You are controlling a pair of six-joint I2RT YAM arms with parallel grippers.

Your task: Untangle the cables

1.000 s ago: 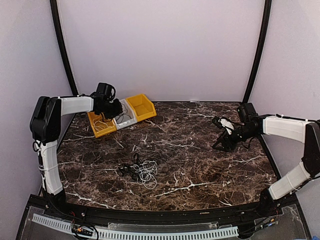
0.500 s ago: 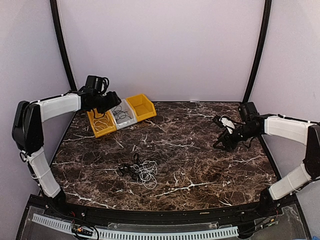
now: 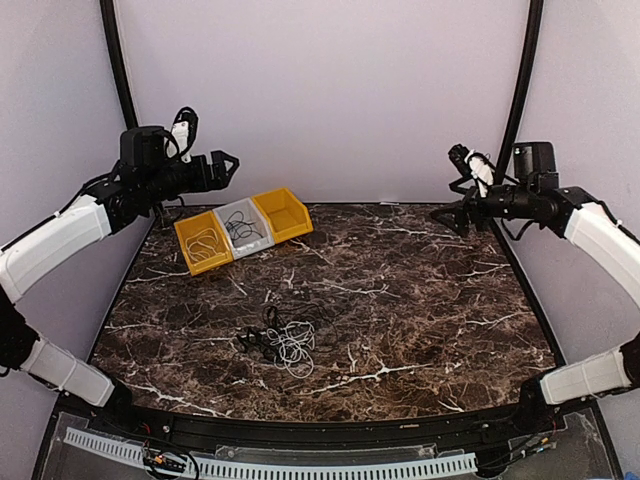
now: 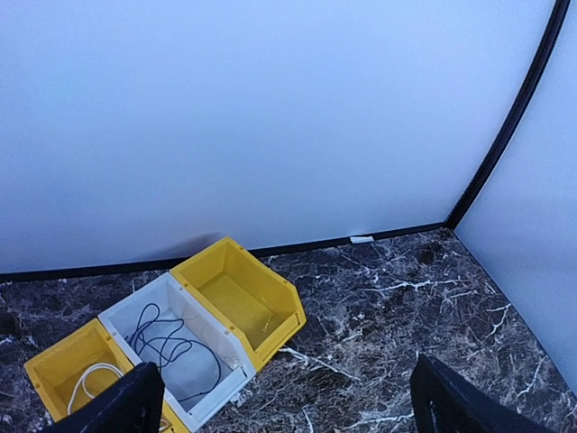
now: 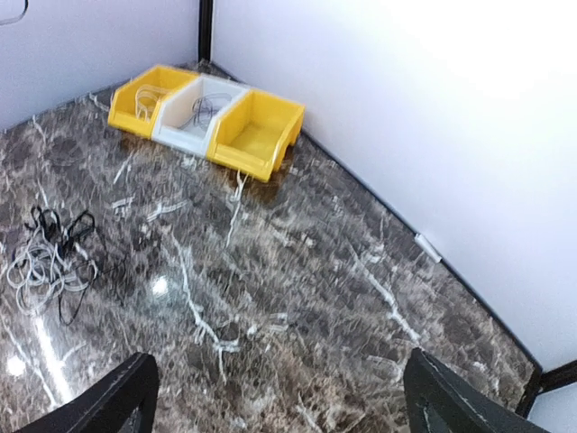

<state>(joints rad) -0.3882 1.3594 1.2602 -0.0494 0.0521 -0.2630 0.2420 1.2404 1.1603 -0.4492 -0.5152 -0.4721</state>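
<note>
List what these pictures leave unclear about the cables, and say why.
- Tangle: top view, too small to count cords or follow crossings; right wrist view, blurred.
- White cable in the left yellow bin: left wrist view, cut off by the bottom edge.
- Black cable in the grey bin: plug ends too small in every view.

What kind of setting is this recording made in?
Probably a robot lab test booth: a marble-patterned table walled by plain white panels, with three small bins and a cable tangle.
</note>
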